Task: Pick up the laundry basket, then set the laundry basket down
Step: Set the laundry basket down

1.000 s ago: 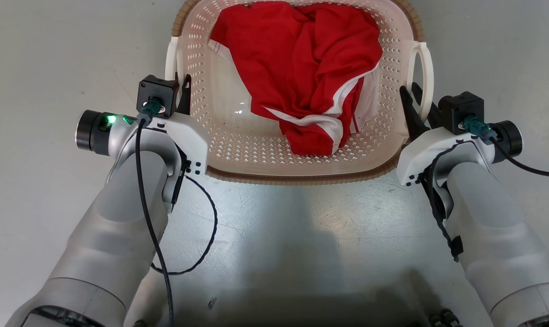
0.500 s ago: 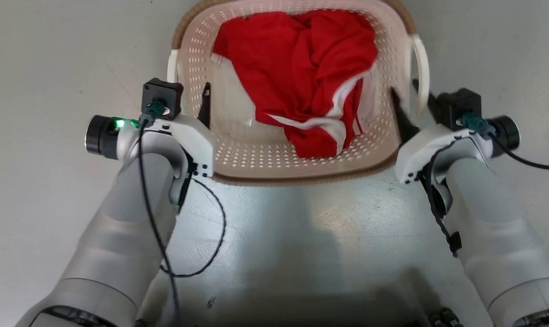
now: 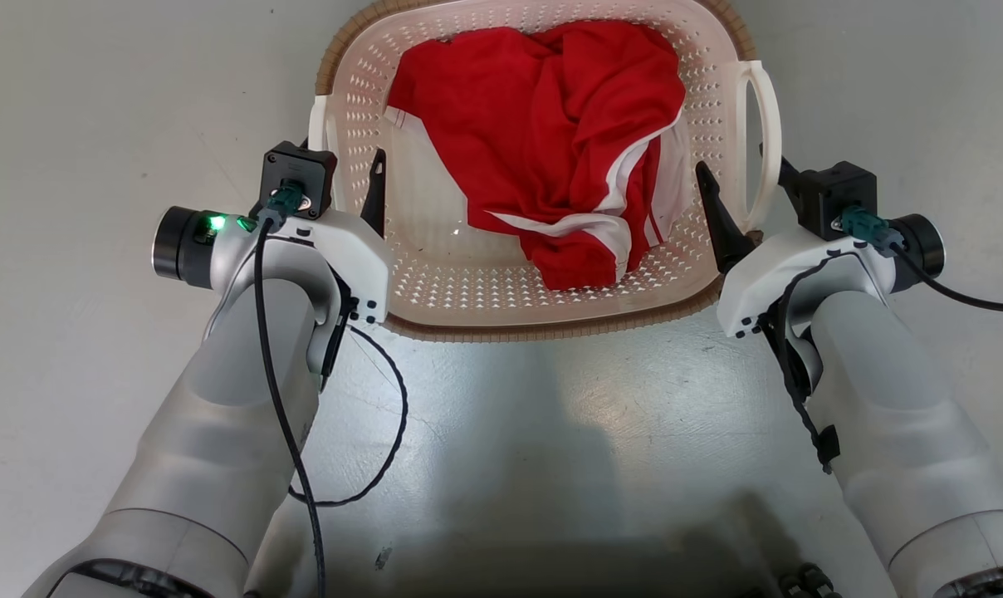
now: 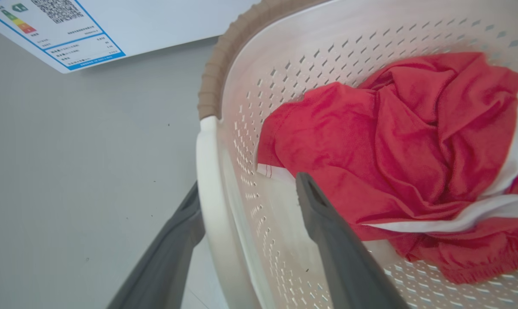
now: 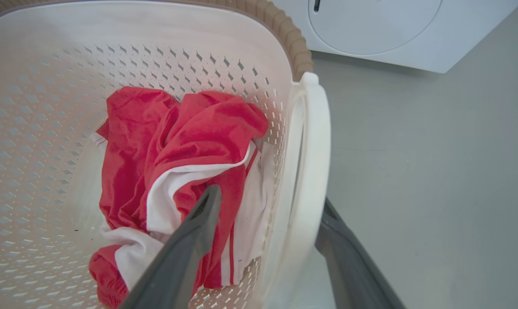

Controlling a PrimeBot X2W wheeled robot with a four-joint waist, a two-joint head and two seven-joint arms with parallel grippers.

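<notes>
Hiding part of laundry basket (far rim cropped): red garment

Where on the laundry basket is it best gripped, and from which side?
Grip the laundry basket by its white loop handles, the left handle and the right handle, one gripper each. Come in from the robot's side, one finger inside the wall, one outside, as the open left gripper and right gripper stand now. Opposite handles should keep it level.
</notes>
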